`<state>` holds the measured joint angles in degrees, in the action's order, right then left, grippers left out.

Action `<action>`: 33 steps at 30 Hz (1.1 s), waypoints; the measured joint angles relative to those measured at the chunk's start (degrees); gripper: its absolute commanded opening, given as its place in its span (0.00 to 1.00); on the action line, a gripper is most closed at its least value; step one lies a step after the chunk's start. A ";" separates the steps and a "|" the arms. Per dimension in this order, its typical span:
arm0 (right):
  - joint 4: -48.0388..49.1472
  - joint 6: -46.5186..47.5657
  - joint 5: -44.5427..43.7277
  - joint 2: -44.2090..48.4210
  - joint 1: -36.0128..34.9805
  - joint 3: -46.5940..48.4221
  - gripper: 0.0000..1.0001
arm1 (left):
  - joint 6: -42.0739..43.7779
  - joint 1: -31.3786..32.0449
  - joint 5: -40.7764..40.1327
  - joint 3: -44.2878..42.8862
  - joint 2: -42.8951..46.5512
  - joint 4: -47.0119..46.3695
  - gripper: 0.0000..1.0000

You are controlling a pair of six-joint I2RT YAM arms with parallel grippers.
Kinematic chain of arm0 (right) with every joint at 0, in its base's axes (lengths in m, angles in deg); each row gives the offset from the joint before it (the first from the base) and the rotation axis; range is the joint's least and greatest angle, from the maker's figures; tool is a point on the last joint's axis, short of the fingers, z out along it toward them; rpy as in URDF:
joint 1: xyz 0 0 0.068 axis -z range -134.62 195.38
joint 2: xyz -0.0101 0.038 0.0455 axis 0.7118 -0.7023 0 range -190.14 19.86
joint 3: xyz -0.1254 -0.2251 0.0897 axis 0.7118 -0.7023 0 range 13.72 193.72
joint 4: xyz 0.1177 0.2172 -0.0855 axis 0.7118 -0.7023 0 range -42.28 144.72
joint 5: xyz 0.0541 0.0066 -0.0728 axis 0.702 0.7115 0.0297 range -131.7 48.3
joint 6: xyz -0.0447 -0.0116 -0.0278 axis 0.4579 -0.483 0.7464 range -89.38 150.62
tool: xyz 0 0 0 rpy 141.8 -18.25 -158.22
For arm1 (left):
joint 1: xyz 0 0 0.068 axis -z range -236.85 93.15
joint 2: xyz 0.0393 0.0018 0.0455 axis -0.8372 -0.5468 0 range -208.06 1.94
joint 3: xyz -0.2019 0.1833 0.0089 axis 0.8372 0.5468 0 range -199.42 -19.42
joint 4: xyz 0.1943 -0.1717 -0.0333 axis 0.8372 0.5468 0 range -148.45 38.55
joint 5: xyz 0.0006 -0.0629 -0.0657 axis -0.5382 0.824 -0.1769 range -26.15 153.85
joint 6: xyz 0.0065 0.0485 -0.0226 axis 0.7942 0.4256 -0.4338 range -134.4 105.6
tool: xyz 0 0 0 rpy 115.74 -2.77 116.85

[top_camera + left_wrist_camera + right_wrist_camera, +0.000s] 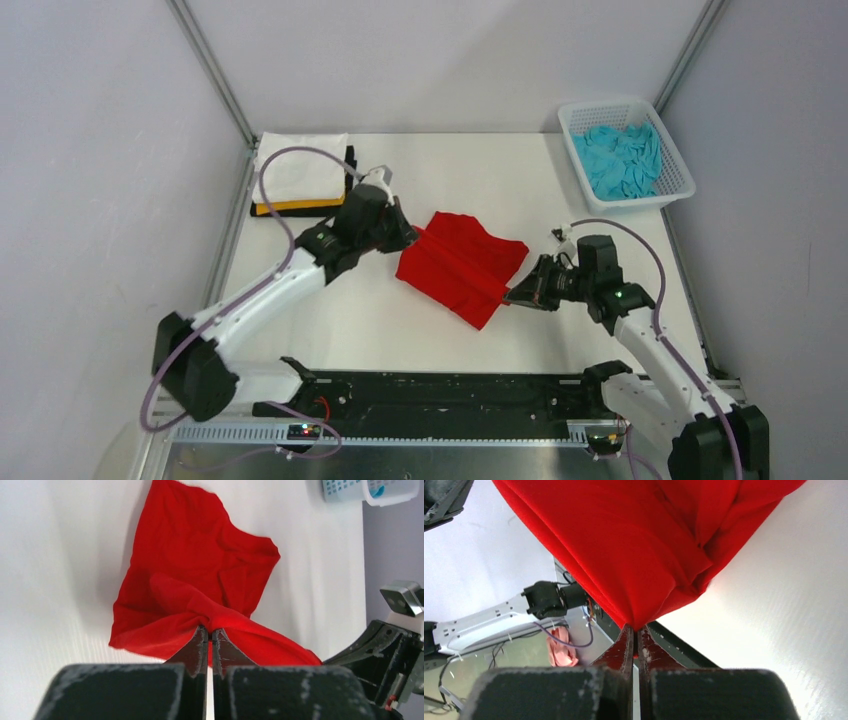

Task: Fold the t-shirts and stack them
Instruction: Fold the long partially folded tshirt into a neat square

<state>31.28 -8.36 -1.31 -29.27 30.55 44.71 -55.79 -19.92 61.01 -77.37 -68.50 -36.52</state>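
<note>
The red t-shirt [460, 262] hangs stretched between both grippers over the middle of the table. My left gripper [412, 236] is shut on its left edge; the left wrist view shows the cloth [200, 575] pinched at the fingertips of that gripper [209, 628]. My right gripper [512, 295] is shut on its near right corner; the right wrist view shows the cloth [639, 545] bunched into the tips of that gripper [636, 628]. Folded white [300, 168], yellow-orange [290, 207] and black [350, 160] t-shirts lie stacked at the back left. The turquoise t-shirt [620, 160] lies crumpled in the basket.
A white mesh basket [682, 175] stands at the back right corner. Metal frame posts [215, 70] rise at the back corners. A black rail [450, 395] runs along the near edge between the arm bases.
</note>
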 measured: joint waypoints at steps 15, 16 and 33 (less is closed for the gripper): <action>9.68 -0.46 -8.11 -20.50 6.84 9.53 0.00 | 4.61 -6.69 5.20 -24.13 -31.76 -0.52 0.00; 10.27 -0.50 -8.44 -21.70 7.08 9.77 0.00 | 4.87 -6.82 5.53 -25.00 -32.87 -0.61 0.00; 15.56 -1.51 -15.32 -33.40 8.92 11.87 0.34 | 6.01 -7.67 9.73 -35.91 -49.92 -1.03 0.52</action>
<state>46.84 -9.87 -16.64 -62.67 39.47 56.57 -49.78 -27.59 70.74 -113.28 -118.42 -37.55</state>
